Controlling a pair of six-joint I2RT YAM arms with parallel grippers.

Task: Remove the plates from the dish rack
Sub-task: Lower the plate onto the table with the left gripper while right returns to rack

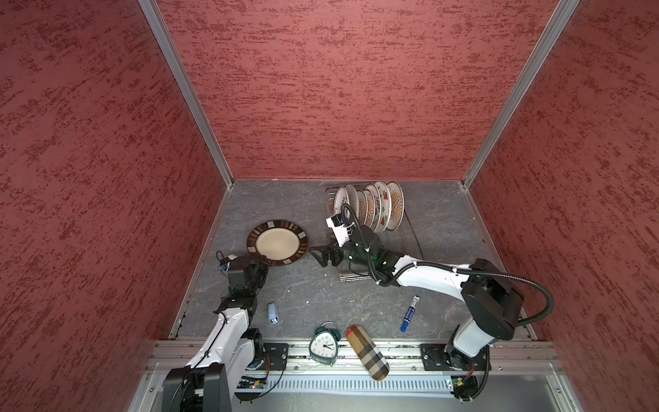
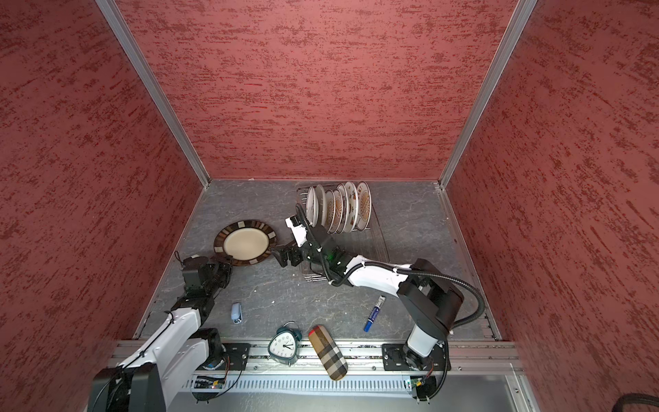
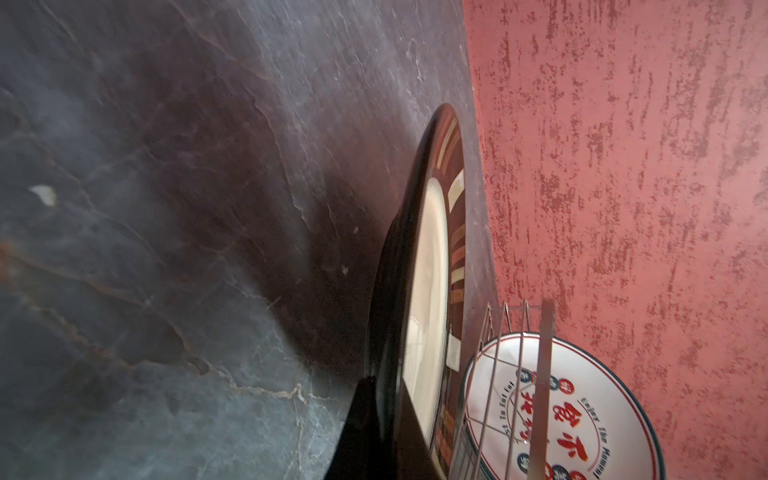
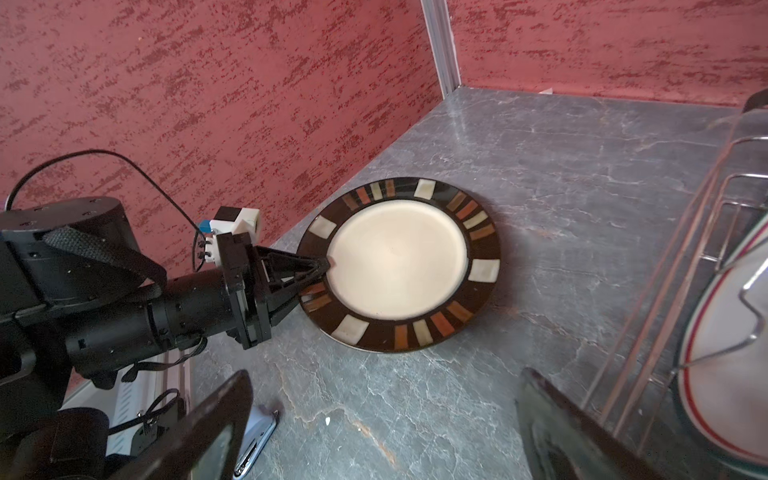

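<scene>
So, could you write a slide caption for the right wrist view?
Left gripper grips the rim of the striped plate; the open right gripper hovers beside the rack.

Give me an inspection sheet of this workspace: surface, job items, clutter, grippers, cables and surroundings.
Surface: grey marbled table, small white specks.
Job's things: seven plates upright in the dish rack; striped-rim plate outside it, held above the table.
Clutter: alarm clock, plaid case, blue marker, small blue-grey device.
Grippers: left gripper shut on the striped-rim plate's rim; right gripper open, empty.
Cables: black hose along the right arm; thin wire by the left gripper.
Surroundings: red textured walls on three sides, metal rail in front.
</scene>
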